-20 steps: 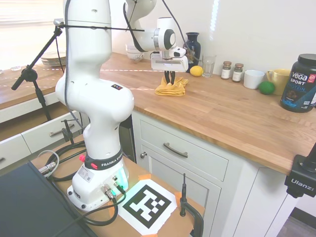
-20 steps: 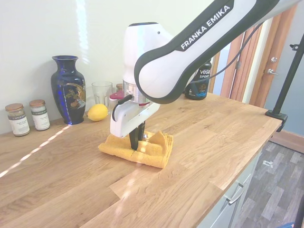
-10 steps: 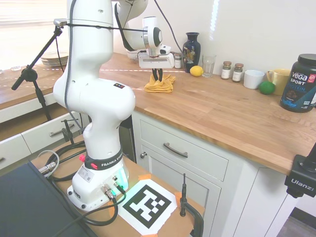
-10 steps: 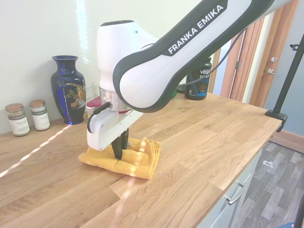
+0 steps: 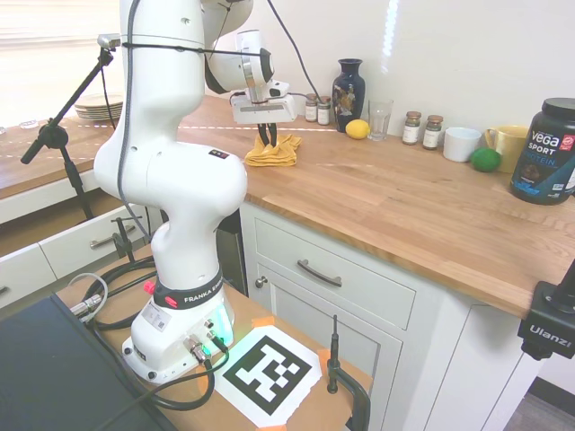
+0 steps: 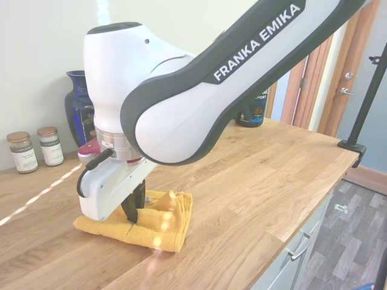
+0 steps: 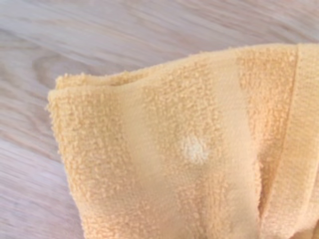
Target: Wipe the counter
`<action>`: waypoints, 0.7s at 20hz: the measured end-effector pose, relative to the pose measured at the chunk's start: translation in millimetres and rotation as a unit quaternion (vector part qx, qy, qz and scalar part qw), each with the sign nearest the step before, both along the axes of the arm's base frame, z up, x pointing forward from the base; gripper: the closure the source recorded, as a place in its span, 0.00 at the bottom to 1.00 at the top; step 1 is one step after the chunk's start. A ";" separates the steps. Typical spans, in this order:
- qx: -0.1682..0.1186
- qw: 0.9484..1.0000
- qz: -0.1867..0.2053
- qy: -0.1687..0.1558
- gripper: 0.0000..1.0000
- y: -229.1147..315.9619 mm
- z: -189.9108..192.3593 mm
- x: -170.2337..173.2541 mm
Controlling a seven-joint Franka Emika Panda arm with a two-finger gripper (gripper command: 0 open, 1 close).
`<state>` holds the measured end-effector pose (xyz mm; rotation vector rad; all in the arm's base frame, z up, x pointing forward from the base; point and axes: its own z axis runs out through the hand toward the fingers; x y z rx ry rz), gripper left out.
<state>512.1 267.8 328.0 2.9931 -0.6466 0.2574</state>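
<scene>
From the first exterior view, the gripper (image 5: 263,136) pins a folded yellow terry cloth (image 5: 274,151) to the long warm-brown wooden counter (image 5: 404,202). Second exterior view—fingers closed on a pinch of cloth, mid-wipe. Wrist view: towel and counter. Next, I'd guess, another stroke under steady downward pressure.

Home kitchen: wooden counter (image 5: 404,197), white cabinets (image 5: 341,296).

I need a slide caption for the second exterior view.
Franka gripper presses a folded yellow towel onto the wooden counter.
</scene>
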 end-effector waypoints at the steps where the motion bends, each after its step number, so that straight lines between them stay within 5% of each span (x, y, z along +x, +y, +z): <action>1: 0.000 1.000 0.000 0.000 1.00 -0.3 0.0 0.2; 6: 0.008 1.000 -0.018 0.005 1.00 -12.5 1.3 6.2; 14: 0.023 0.998 -0.062 0.018 1.00 -108.9 5.8 40.9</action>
